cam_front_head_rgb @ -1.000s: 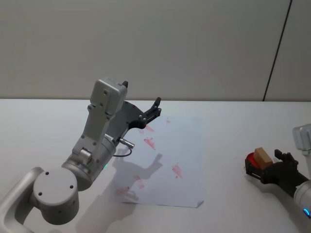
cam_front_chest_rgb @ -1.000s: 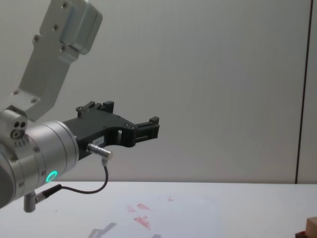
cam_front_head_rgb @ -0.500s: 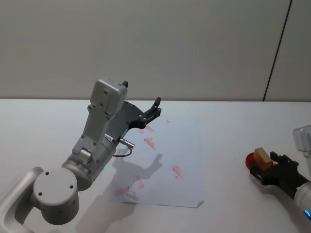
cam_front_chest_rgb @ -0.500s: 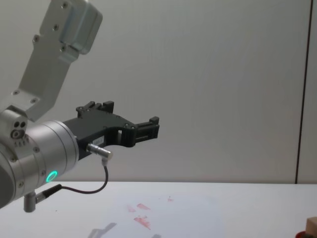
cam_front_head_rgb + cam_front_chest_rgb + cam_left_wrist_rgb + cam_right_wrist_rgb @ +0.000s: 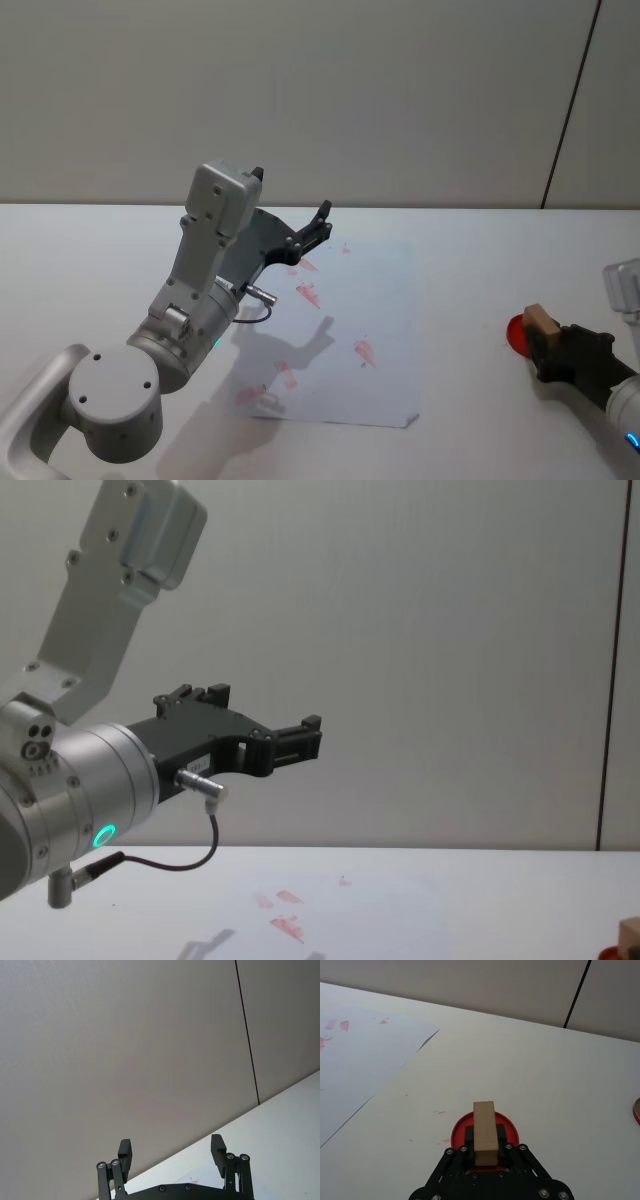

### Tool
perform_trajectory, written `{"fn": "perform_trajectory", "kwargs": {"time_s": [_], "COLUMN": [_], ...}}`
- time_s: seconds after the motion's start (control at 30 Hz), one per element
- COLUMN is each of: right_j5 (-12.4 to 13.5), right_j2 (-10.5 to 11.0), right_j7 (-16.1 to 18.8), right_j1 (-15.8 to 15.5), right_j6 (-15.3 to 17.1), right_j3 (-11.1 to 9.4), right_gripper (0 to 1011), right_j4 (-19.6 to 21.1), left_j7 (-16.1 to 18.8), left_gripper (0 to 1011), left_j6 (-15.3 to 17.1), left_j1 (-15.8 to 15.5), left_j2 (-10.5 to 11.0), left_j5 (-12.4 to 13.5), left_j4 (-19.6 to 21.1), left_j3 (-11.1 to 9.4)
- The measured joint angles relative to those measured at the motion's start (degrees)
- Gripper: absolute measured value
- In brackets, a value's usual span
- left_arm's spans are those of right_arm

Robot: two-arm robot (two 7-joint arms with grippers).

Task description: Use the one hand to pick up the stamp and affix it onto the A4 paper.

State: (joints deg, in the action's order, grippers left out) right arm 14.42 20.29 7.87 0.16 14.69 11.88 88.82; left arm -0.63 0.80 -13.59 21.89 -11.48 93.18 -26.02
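The stamp (image 5: pixel 485 1132), a light tan wooden block, stands on end over a round red ink pad (image 5: pixel 507 1126) at the table's right side. My right gripper (image 5: pixel 485 1136) is shut on it, with a black finger pressed against each side. The head view shows the stamp (image 5: pixel 540 322) at the tip of the right gripper (image 5: pixel 550 340), with the red pad (image 5: pixel 518 333) just beyond it. The A4 paper (image 5: pixel 350 330) lies in the middle of the table, carrying several red-pink marks. My left gripper (image 5: pixel 322 222) hangs open in the air above the paper's far left part.
The left arm's big grey body (image 5: pixel 200 290) rises over the table's left half and casts a shadow on the paper. A small round brownish thing (image 5: pixel 636 1112) sits at the edge of the right wrist view. Bare white table (image 5: pixel 460 290) separates the paper from the pad.
My right gripper has closed on the stamp, so more of the red pad shows. The left arm has not moved.
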Motion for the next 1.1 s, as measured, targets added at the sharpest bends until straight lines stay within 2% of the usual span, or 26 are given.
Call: {"fn": "perform_trajectory", "kwargs": {"time_s": [0.1,0.5,0.7,1.1], "right_j5": [0.0,0.0,0.5,2.6], "right_j2": [0.0,0.0,-0.2,-0.6], "right_j7": [0.0,0.1,0.4,3.8], "right_j1": [0.0,0.0,0.3,2.0], "right_j6": [0.0,-0.2,-1.6,-4.4], "right_j3": [0.0,-0.1,-0.2,-0.5], "right_gripper": [220,221,221,221], "right_j4": [0.0,0.0,0.4,3.6], "left_j7": [0.0,0.0,0.0,0.0], "left_gripper": [1003,1003,1003,1003], "left_j6": [0.0,0.0,0.0,0.0], "left_j1": [0.0,0.0,0.0,0.0], "left_j2": [0.0,0.0,0.0,0.0], "left_j5": [0.0,0.0,0.0,0.0], "left_j4": [0.0,0.0,0.0,0.0], "left_j3": [0.0,0.0,0.0,0.0]}}
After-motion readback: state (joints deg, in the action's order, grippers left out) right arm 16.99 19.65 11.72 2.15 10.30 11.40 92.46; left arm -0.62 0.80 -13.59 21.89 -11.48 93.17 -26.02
